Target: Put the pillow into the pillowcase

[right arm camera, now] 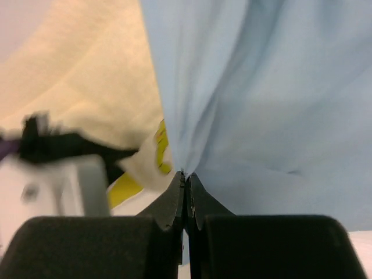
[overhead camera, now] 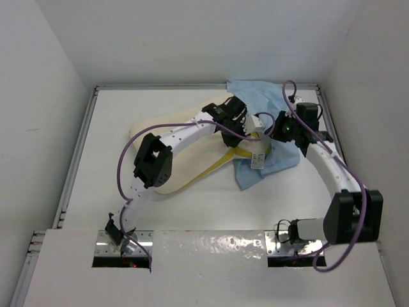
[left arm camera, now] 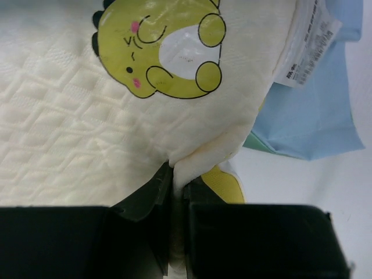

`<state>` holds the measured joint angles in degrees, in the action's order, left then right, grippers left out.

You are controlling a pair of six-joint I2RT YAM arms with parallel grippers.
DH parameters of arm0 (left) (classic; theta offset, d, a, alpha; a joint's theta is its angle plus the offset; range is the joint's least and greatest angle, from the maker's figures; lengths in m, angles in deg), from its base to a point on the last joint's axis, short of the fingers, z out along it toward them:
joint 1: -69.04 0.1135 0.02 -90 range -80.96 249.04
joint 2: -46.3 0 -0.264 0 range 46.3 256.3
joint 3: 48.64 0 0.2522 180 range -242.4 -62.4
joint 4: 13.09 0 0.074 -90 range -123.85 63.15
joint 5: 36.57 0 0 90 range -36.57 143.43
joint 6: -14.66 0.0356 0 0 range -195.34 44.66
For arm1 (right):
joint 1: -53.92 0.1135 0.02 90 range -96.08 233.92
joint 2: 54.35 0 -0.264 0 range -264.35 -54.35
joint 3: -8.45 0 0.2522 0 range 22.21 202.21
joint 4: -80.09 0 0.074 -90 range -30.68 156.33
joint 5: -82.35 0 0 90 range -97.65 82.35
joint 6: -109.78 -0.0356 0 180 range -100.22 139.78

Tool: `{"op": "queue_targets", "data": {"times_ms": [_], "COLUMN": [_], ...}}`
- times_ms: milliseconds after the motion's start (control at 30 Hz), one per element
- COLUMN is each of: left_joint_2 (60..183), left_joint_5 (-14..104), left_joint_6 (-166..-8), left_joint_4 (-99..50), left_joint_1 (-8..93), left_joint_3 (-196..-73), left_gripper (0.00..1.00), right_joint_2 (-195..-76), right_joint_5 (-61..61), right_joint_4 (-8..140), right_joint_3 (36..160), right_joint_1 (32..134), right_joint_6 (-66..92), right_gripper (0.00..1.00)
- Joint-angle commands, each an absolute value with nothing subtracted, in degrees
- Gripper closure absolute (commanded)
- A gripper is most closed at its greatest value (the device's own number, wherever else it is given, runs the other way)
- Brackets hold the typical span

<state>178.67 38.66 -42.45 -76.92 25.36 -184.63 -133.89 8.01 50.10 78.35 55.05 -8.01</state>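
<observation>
The cream quilted pillow (overhead camera: 185,171) lies mid-table with a yellow edge band (overhead camera: 223,163). My left gripper (overhead camera: 245,135) is shut on a pinched fold of the pillow's (left arm camera: 87,128) right edge, next to the yellow cartoon logo (left arm camera: 163,49) and the white tag (left arm camera: 308,40). The light blue pillowcase (overhead camera: 255,93) is bunched at the pillow's right end. In the right wrist view my right gripper (right arm camera: 186,174) is shut on a gathered fold of the pillowcase (right arm camera: 261,104), with the pillow (right arm camera: 99,87) just to its left. The two grippers sit close together, the right gripper (overhead camera: 267,135) beside the left.
The white table (overhead camera: 192,211) has a raised rim on the left, back and right, with white walls beyond. Purple cables loop over both arms. More blue pillowcase (left arm camera: 308,122) hangs below the tag in the left wrist view.
</observation>
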Motion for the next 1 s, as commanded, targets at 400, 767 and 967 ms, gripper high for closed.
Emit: {"op": "queue_targets", "data": {"times_ms": [400,767,967], "left_joint_2": [177.5,167.8,165.9], "left_joint_5": [15.4,8.4,26.7], "left_joint_6": [-55.0,-48.1,-56.9], "left_joint_4": [-60.2,-71.8,-65.4], "left_joint_1": [29.4,43.2,54.6], "left_joint_3": [-182.0,-182.5,-183.5], "left_gripper": [1.00,0.03,0.16], "right_joint_2": [-129.0,-133.7,-149.2], "right_joint_5": [16.9,-0.4,-6.7], "right_joint_4": [62.2,36.2,33.6], "right_joint_3": [67.4,87.0,106.8], "right_joint_1": [62.4,59.2,59.2], "right_joint_6": [-30.7,-10.5,-11.1], "right_gripper": [0.99,0.16,0.77]}}
